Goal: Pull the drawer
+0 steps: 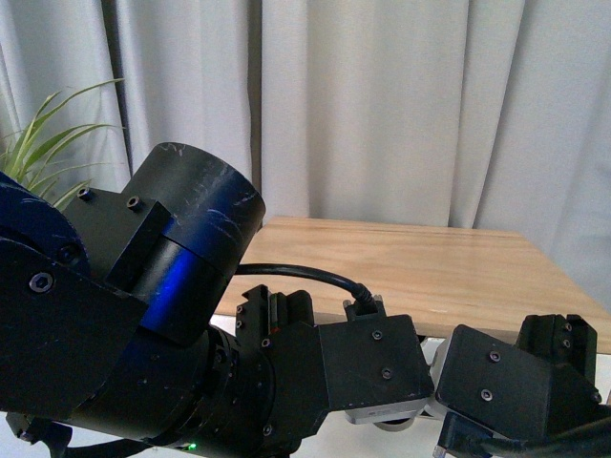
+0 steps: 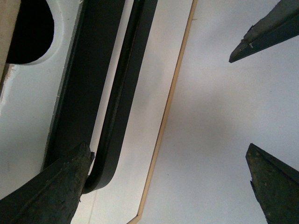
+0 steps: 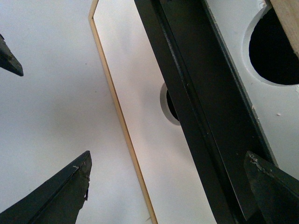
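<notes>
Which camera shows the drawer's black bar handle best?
Right wrist view: the handle crosses the whole frame, close and sharp. Left wrist view shows the part toward one rounded end. Front view shows none of it, just the arms and wooden top.

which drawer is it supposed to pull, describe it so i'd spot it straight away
Find the light wooden cabinet in front of the grey curtain. The drawer is the white front bordering the wood, with a half-round notch cut into that edge. Unlike the white front beside it, it carries the long black bar handle.
</notes>
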